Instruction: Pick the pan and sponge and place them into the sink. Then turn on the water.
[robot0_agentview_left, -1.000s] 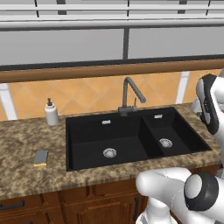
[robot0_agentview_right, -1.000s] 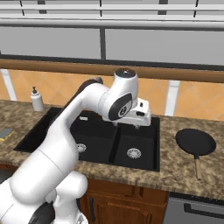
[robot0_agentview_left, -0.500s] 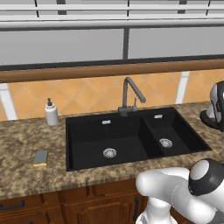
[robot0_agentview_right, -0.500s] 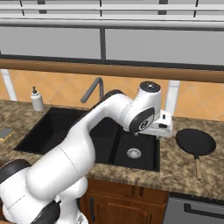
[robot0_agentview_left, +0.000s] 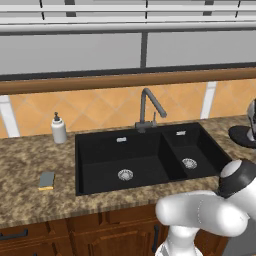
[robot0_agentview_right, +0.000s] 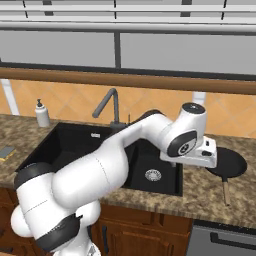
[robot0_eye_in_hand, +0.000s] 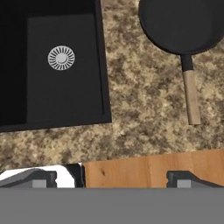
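Arm stretched rightward; end effector (robot0_agentview_right: 200, 159) pointing down; fingers apart

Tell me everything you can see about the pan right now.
The pan is small, round, shallow and black, with a short straight light-brown handle that looks wooden, joined by a dark neck. It sits flat and empty on the speckled counter, to the right of the sink, handle toward the counter's front edge. Nothing else touches it.

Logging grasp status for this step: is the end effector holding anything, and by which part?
Nothing is held. The end effector is open above the counter, the pan apart from it, its handle untouched.
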